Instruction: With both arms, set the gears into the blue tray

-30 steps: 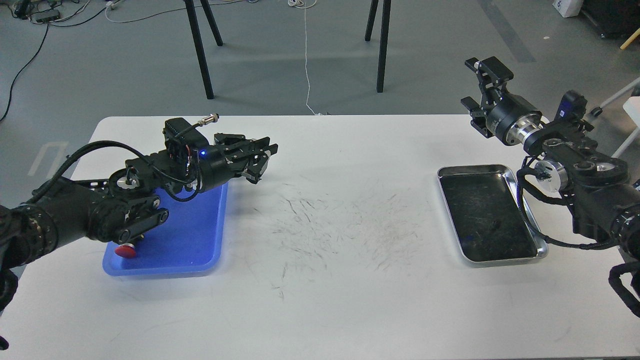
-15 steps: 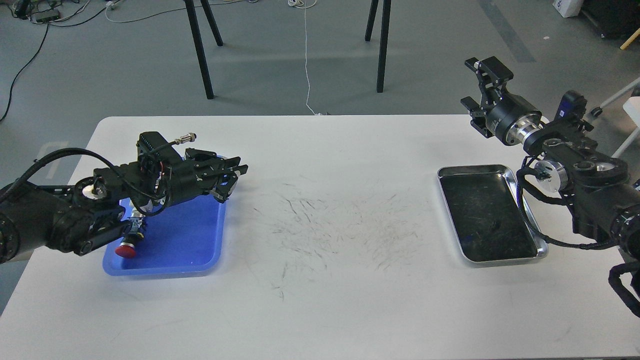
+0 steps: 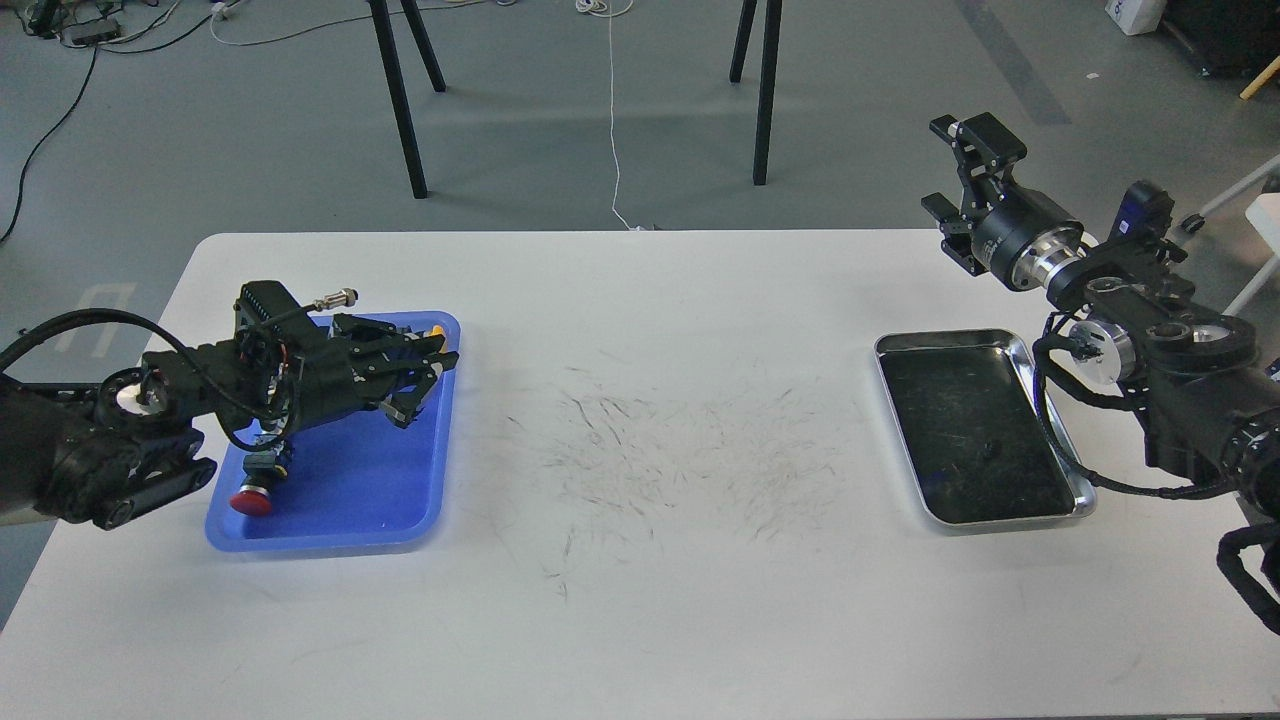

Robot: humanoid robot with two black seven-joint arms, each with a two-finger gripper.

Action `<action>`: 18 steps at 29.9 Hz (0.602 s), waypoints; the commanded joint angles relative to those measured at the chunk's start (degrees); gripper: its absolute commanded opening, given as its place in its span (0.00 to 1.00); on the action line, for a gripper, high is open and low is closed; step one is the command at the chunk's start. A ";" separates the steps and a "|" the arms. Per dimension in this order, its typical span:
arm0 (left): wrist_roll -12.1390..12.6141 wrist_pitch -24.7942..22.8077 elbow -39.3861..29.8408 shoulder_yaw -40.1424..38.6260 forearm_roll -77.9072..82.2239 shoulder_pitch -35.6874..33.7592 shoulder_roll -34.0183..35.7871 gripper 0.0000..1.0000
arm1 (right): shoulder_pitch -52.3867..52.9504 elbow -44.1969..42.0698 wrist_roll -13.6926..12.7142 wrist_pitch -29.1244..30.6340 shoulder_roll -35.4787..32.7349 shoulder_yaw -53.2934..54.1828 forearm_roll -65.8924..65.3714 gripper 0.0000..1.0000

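Observation:
The blue tray (image 3: 390,490) lies at the table's left. My left gripper (image 3: 428,388) hovers over the tray's far half, pointing right. Its fingers are nearly closed and I see nothing between them. The left arm hides much of the tray's left side. No gears show in the blue tray. A small dark round spot (image 3: 990,450) on the silver tray (image 3: 1000,338) may be a gear, but it is too small to tell. My right gripper (image 3: 940,165) is raised beyond the table's far right corner, open and empty.
A red-capped push button (image 3: 251,500) lies in the blue tray's near left part. A yellow-capped part (image 3: 437,328) sits at its far right corner. The silver tray rests at the right, close under my right arm. Black stand legs (image 3: 400,100) rise behind the table.
My left arm has drawn back to the left and lowered, bringing its gripper from past the tray's far right corner to over the tray. The right arm has not moved.

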 commanded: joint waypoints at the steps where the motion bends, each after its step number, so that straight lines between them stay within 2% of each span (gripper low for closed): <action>1: 0.00 0.37 0.00 1.61 0.14 0.12 0.12 0.17 | 0.02 0.00 0.00 0.00 0.00 0.00 0.00 0.98; 18: 0.00 1.51 -2.73 4.78 0.76 -0.14 4.69 0.17 | 0.29 0.00 0.00 0.00 0.44 0.00 0.00 0.98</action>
